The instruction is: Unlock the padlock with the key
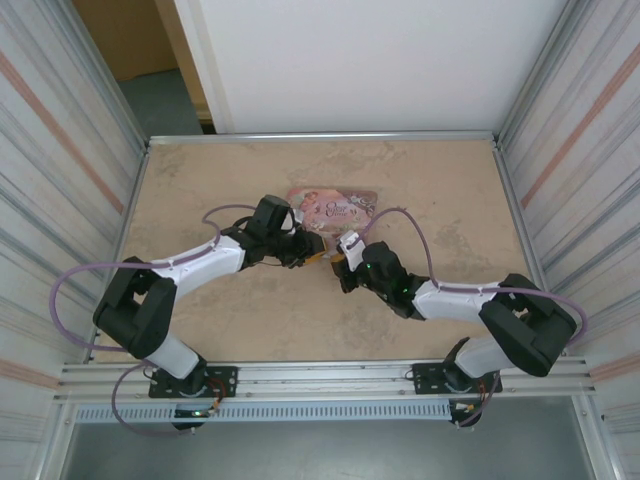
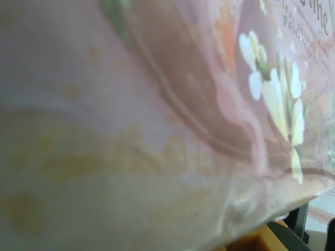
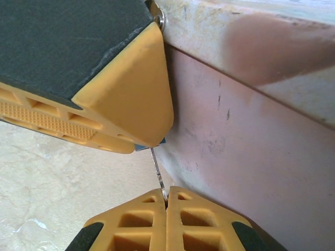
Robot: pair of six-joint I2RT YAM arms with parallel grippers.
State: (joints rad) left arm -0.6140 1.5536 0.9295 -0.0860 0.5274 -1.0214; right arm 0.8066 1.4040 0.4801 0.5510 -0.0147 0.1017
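Pinching the thin silvery key (image 3: 157, 170) in tightly closed jaws, the right gripper (image 3: 166, 203) is aiming it at the tiny blue padlock (image 3: 151, 147), which the left gripper (image 3: 144, 142) is clamping beside the pink tin (image 3: 251, 157). The padlock is looking light, rigid and slippery, so its body is probably the best place to grip.

A pink illustrated tin box (image 1: 340, 203) with white flowers rests near the middle of the beige marbled counter (image 1: 190, 180), between ribbed metal walls (image 1: 60, 150).

One table (image 1: 450, 190), two arms (image 1: 190, 265), two grippers (left gripper (image 1: 308, 252), right gripper (image 3: 166, 198)), one pink tin (image 1: 335, 205), one key (image 3: 158, 175), one padlock (image 3: 148, 148).
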